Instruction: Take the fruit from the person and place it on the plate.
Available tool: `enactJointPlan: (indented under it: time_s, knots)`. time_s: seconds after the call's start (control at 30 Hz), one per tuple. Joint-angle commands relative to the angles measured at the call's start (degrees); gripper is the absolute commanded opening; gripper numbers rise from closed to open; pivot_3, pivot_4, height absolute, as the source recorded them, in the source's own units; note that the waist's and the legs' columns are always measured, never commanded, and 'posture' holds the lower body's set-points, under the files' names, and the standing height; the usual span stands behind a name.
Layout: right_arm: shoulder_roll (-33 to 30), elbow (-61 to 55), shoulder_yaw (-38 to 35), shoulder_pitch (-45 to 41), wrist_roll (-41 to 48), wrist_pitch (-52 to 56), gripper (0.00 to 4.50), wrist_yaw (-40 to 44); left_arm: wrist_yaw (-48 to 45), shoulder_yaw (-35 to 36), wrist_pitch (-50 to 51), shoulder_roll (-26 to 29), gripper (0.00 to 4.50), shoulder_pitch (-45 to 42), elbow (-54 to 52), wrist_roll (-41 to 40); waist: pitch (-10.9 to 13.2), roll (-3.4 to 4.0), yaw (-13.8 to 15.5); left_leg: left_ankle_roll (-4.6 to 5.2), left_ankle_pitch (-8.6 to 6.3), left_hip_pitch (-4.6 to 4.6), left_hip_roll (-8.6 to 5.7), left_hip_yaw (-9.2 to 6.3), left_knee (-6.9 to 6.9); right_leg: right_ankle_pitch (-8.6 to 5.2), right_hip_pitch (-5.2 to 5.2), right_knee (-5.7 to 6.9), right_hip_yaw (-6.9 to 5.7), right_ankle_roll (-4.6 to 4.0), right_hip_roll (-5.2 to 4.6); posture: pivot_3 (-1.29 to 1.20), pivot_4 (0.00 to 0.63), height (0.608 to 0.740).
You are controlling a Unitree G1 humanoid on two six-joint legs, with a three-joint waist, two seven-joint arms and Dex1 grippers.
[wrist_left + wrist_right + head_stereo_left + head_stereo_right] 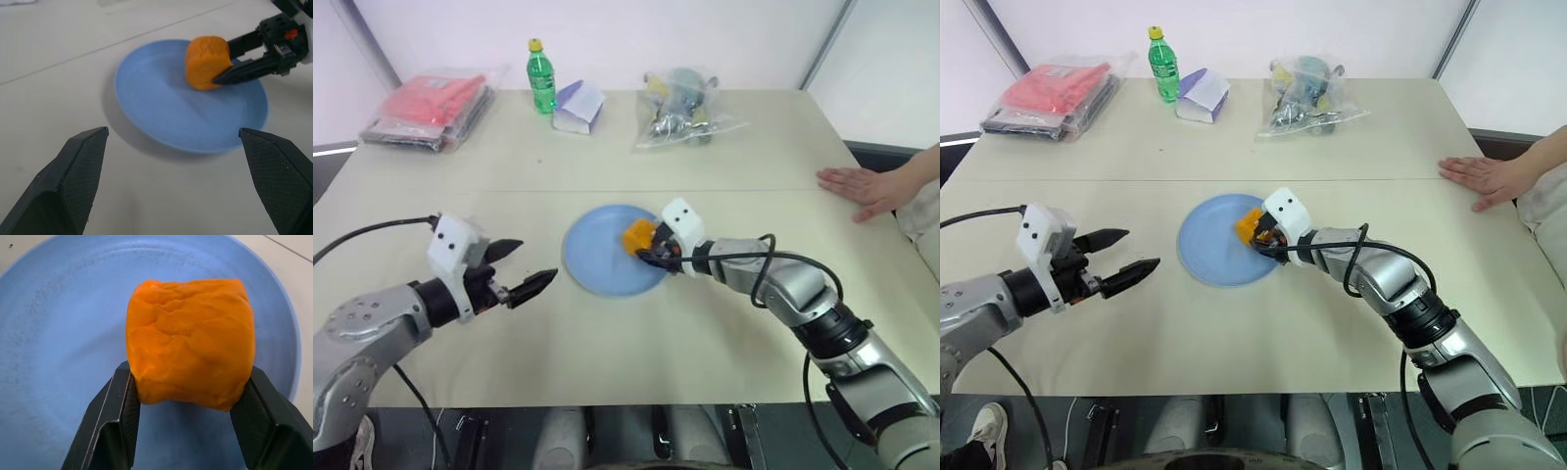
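Observation:
The orange-yellow, blocky fruit (190, 342) is pinched between the two black fingers of my right gripper (644, 252), which is shut on it. It sits low over the right part of the light-blue plate (592, 257) in the middle of the table. I cannot tell whether the fruit touches the plate. My left gripper (534, 262) hovers left of the plate, open and with nothing in it, pointing toward the plate (161, 112) and the fruit (208, 62). The person's hand (862, 186) lies flat on the table at the far right.
Along the back of the table stand a green bottle (541, 76), a red packet in a clear bag (431, 106), a white and purple box (578, 106) and a clear bag of small items (683, 108). The table's front edge is crossed by both arms.

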Motion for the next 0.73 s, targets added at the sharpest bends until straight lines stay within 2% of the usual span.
enactJointPlan:
  time_s: [0.03,0.07,0.17,0.27,0.37,0.53,0.63,0.73]
  knots:
    - [0.73,-0.9,-1.48,0.81,-2.98,0.74,1.95,2.75,-1.33,2.07,-0.95,1.46,4.5,1.21,-2.12,-0.62,0.0,0.0,0.07,0.0,0.0,0.0,0.0,0.0,0.0,-0.04,0.0,0.0,0.0,-0.08,0.0,0.0,0.15,0.731]
    - [0.97,-1.26,-1.84,1.08,-3.56,0.93,2.98,3.3,-1.53,1.93,-1.22,1.65,4.5,1.44,-2.04,-0.47,0.0,0.0,0.13,0.0,0.0,0.0,-0.01,0.0,0.0,-0.08,0.0,0.0,-0.01,-0.13,-0.01,0.0,0.15,0.731]
    - [1.22,-2.96,-3.19,1.6,-4.42,2.14,4.43,4.94,-1.66,1.34,-1.58,1.74,4.5,0.87,-1.58,-0.47,0.0,0.0,0.12,0.0,0.0,-0.01,-0.02,0.02,0.0,-0.08,0.0,-0.01,-0.01,-0.14,-0.03,0.0,0.15,0.731]
    - [0.58,-5.94,-7.12,2.0,-3.71,3.31,4.47,6.16,-2.03,0.66,-1.88,1.95,4.5,0.21,-1.08,-0.12,0.0,0.01,0.1,0.0,0.0,-0.01,-0.02,0.01,0.0,-0.08,0.0,0.0,-0.01,-0.14,-0.03,0.0,0.15,0.731]
    - [-4.49,-11.06,-13.27,2.6,-0.94,5.39,4.47,10.62,-2.79,0.03,-2.47,2.41,4.5,-0.22,-0.37,0.56,0.02,0.03,0.32,0.0,0.0,-0.03,-0.04,0.01,0.0,-0.07,0.0,-0.01,-0.01,-0.13,-0.05,0.0,0.15,0.731]
    - [-17.8,-16.74,-28.43,7.78,5.11,4.74,4.47,22.76,-4.56,-0.89,-3.47,3.17,4.5,-1.27,1.25,1.7,0.02,0.02,0.6,0.0,0.0,0.0,-0.06,0.02,0.0,-0.08,0.05,-0.07,-0.02,-0.15,-0.07,0.0,0.15,0.731]
    - [-21.86,-18.79,-35.32,11.81,8.59,4.9,4.47,27.54,-5.64,-1.18,-4.21,3.53,4.5,-1.74,2.22,2.32,0.02,0.01,0.49,0.0,-0.01,0.0,-0.05,0.04,-0.02,-0.09,0.04,-0.08,-0.02,-0.16,-0.04,0.0,0.15,0.731]
    - [-23.34,-19.29,-39.42,15.05,9.79,5.42,4.47,28.79,-6.64,-1.61,-5.24,3.99,4.5,-2.62,3.09,3.01,0.02,0.01,0.08,0.0,-0.01,0.04,-0.01,0.03,-0.03,-0.09,0.04,-0.07,-0.02,-0.15,0.01,0.0,0.15,0.731]
